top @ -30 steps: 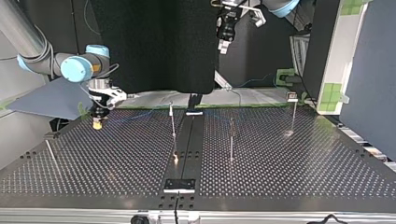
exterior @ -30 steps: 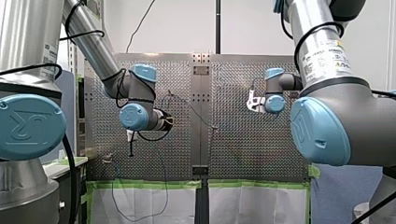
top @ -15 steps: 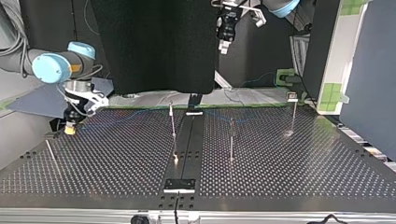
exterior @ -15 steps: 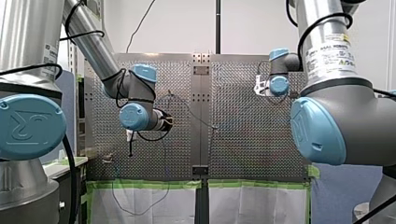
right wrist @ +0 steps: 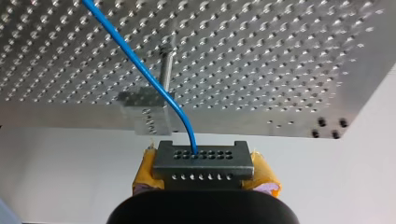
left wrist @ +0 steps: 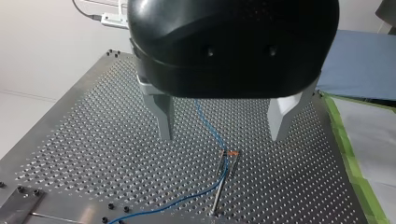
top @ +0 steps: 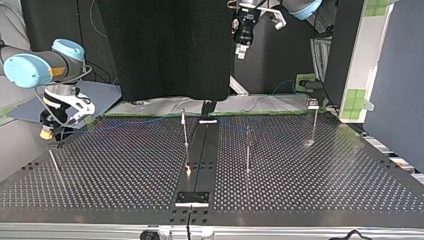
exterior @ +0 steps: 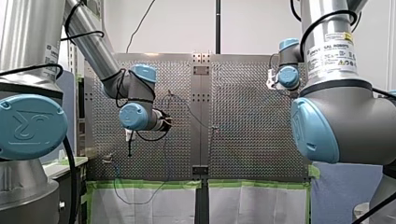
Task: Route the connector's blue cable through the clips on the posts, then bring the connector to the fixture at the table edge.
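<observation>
Thin blue cable (right wrist: 140, 64) leaves a dark grey rectangular metal connector (right wrist: 203, 161) dotted with two hole rows, flanked by yellow pads (right wrist: 144, 179); ahead, silver perforated metal table (right wrist: 280, 56).

Right wrist view: connector (right wrist: 203, 161) covers most of my right gripper (right wrist: 204, 173), only the edges of its yellow pads (right wrist: 267, 179) show; blue cable (right wrist: 140, 70) runs out of frame. Left wrist view: my left gripper (left wrist: 223, 135) blocks the far worktop (left wrist: 84, 140) with its housing. Top view: cable too thin to trace, clips (top: 183, 114) on the posts (top: 247, 150) too small to read.
</observation>
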Controlling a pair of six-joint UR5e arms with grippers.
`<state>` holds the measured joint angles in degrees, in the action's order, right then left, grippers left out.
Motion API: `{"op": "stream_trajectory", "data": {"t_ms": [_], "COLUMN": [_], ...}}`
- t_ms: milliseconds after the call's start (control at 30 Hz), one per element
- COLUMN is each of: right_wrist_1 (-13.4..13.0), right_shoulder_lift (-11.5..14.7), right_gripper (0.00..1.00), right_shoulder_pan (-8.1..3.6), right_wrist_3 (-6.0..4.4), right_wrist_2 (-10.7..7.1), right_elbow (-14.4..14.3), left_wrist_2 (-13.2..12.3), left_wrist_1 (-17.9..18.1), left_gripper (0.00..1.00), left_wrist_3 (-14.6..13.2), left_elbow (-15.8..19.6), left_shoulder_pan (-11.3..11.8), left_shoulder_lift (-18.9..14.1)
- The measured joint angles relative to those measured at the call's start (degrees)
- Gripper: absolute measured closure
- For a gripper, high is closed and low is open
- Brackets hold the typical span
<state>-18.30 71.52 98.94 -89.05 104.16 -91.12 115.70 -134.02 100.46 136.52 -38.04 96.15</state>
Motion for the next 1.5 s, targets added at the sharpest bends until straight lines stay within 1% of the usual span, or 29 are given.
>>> {"op": "stream_trajectory", "data": {"t_ms": [133,300,567,667,867,1067,1167,1333,1500], "right_wrist_1": [0.5,1.0,0.9,0.6,0.3,0.4,0.6,1.0,1.7], "right_shoulder_lift": [-1.1,-2.4,-2.6,-2.6,-2.6,-2.6,-2.8,-3.6,-5.2], "right_gripper": [1.0,1.0,1.0,1.0,1.0,1.0,1.0,1.0,1.0], "right_shoulder_pan": [-0.99,-2.32,-4.29,-5.11,-6.8,-8.26,-8.79,-9.33,-9.55], "right_wrist_3": [0.18,0.27,0.49,0.4,0.37,0.48,0.55,0.77,1.66], "right_wrist_2": [-1.54,-4.14,-8.42,-9.84,-12.86,-15.82,-17.37,-19.9,-22.56], "right_elbow": [0.0,0.1,0.1,0.1,0.4,1.0,1.5,2.3,3.4], "left_wrist_2": [0.0,0.0,0.0,0.0,0.0,0.0,0.1,0.1,0.1], "left_wrist_1": [-0.1,-0.5,-2.0,-2.5,-2.7,-3.0,-3.1,-3.2,-3.2], "left_gripper": [0.0,0.0,0.0,0.0,0.0,0.0,0.0,0.0,0.0], "left_wrist_3": [0.0,0.0,-0.3,-0.5,-0.6,-0.6,-0.6,-0.6,-0.6], "left_elbow": [0.0,0.0,-0.3,-0.4,-0.5,-0.5,-0.5,-0.5,-0.5], "left_shoulder_pan": [0.1,0.2,0.4,0.4,0.4,0.4,0.4,0.4,0.6], "left_shoulder_lift": [0.0,0.0,0.0,0.0,0.0,0.0,0.0,0.0,0.0]}}
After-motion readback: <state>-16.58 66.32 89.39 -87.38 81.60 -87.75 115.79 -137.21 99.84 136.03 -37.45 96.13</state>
